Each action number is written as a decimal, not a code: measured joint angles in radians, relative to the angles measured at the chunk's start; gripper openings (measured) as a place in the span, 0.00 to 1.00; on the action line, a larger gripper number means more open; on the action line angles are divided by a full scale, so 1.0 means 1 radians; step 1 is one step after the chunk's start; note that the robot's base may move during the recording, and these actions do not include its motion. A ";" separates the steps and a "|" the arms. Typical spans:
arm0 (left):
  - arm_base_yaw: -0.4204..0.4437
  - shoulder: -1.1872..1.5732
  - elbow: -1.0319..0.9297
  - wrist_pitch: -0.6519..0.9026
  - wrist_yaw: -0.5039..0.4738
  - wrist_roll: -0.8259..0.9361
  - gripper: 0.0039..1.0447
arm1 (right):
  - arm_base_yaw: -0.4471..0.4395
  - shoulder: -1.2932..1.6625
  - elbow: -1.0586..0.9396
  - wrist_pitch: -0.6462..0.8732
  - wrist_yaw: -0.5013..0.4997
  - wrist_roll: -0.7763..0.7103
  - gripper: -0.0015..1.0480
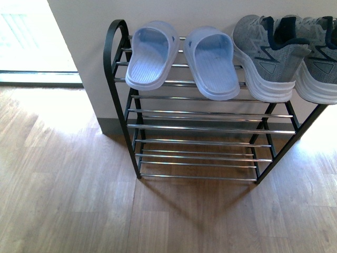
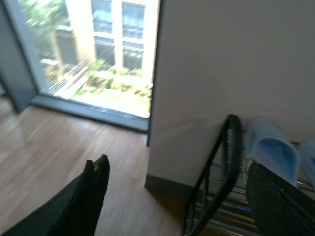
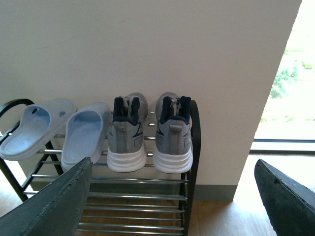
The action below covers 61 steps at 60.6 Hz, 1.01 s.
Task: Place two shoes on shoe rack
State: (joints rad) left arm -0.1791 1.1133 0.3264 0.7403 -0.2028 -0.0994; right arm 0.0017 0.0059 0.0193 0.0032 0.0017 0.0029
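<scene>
Both grey knit shoes sit side by side on the top tier of the shoe rack (image 1: 200, 129), at its right end: one shoe (image 1: 266, 52) and the other shoe (image 1: 321, 58), partly cut off by the frame edge. In the right wrist view the same two shoes (image 3: 127, 140) (image 3: 173, 137) show heels toward the camera, white soles over the rods of the shoe rack (image 3: 138, 196). My right gripper (image 3: 172, 196) is open and back from the rack, holding nothing. My left gripper (image 2: 177, 196) is open and empty beside the black end frame of the shoe rack (image 2: 224, 167).
Two pale blue slippers (image 1: 150, 55) (image 1: 213, 60) lie on the left half of the top tier. The rack stands against a beige wall (image 1: 174, 13) with a grey skirting. Wooden floor (image 1: 68, 200) spreads in front, and a bright floor-length window (image 2: 98, 54) is to the left.
</scene>
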 joint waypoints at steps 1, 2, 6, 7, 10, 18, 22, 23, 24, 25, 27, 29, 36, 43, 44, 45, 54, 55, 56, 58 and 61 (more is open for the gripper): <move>0.004 -0.013 -0.017 0.021 0.024 0.016 0.63 | 0.000 0.000 0.000 0.000 0.000 0.000 0.91; 0.011 -0.034 -0.037 0.034 0.046 0.032 0.58 | 0.000 0.000 0.000 0.000 0.000 0.000 0.91; 0.031 -0.081 -0.076 0.038 0.064 0.061 0.46 | 0.000 0.000 0.000 0.000 0.000 0.000 0.91; 0.037 -0.093 -0.086 0.038 0.067 0.066 0.43 | 0.000 0.000 0.000 0.000 0.000 0.000 0.91; 0.053 -0.126 -0.117 0.034 0.077 0.075 0.33 | 0.000 0.000 0.000 0.000 0.000 0.000 0.91; 0.076 -0.202 -0.170 0.008 0.104 0.084 0.10 | 0.000 0.000 0.000 0.000 0.000 0.000 0.91; 0.086 -0.237 -0.189 -0.009 0.114 0.084 0.01 | 0.000 0.000 0.000 0.000 0.000 0.000 0.91; 0.090 -0.249 -0.196 -0.016 0.118 0.087 0.01 | 0.000 0.000 0.000 0.000 0.000 0.000 0.91; 0.091 -0.255 -0.198 -0.018 0.120 0.088 0.01 | 0.000 0.000 0.000 0.000 0.000 0.000 0.91; 0.103 -0.269 -0.204 -0.026 0.138 0.088 0.01 | 0.000 0.000 0.000 0.000 0.000 0.000 0.91; 0.128 -0.289 -0.212 -0.037 0.175 0.089 0.01 | 0.000 0.000 0.000 0.000 0.000 0.000 0.91; 0.148 -0.307 -0.220 -0.047 0.193 0.090 0.01 | 0.000 0.000 0.000 0.000 0.000 0.000 0.91; 0.175 -0.388 -0.249 -0.097 0.200 0.090 0.01 | 0.000 0.000 0.000 0.000 0.000 0.000 0.91; 0.175 -0.464 -0.274 -0.152 0.203 0.090 0.01 | 0.000 0.000 0.000 0.000 0.000 0.000 0.91; 0.175 -0.464 -0.280 -0.143 0.203 0.090 0.01 | 0.000 0.000 0.000 0.000 0.000 0.000 0.91; 0.175 -0.469 -0.296 -0.120 0.203 0.090 0.01 | 0.000 0.000 0.000 0.000 0.000 0.000 0.91; 0.175 -0.582 -0.312 -0.217 0.203 0.091 0.01 | 0.000 0.000 0.000 0.000 0.000 0.000 0.91; 0.175 -0.595 -0.312 -0.228 0.203 0.091 0.01 | 0.000 0.000 0.000 0.000 0.000 0.000 0.91; 0.175 -0.607 -0.312 -0.239 0.203 0.091 0.01 | 0.000 0.000 0.000 0.000 0.000 0.000 0.91; 0.175 -0.630 -0.312 -0.261 0.203 0.091 0.01 | 0.000 0.000 0.000 0.000 0.000 0.000 0.91; 0.175 -0.657 -0.312 -0.288 0.203 0.091 0.01 | 0.000 0.000 0.000 0.000 0.000 0.000 0.91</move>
State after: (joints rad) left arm -0.0044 0.4568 0.0147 0.4522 -0.0002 -0.0082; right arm 0.0017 0.0055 0.0193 0.0032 0.0017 0.0025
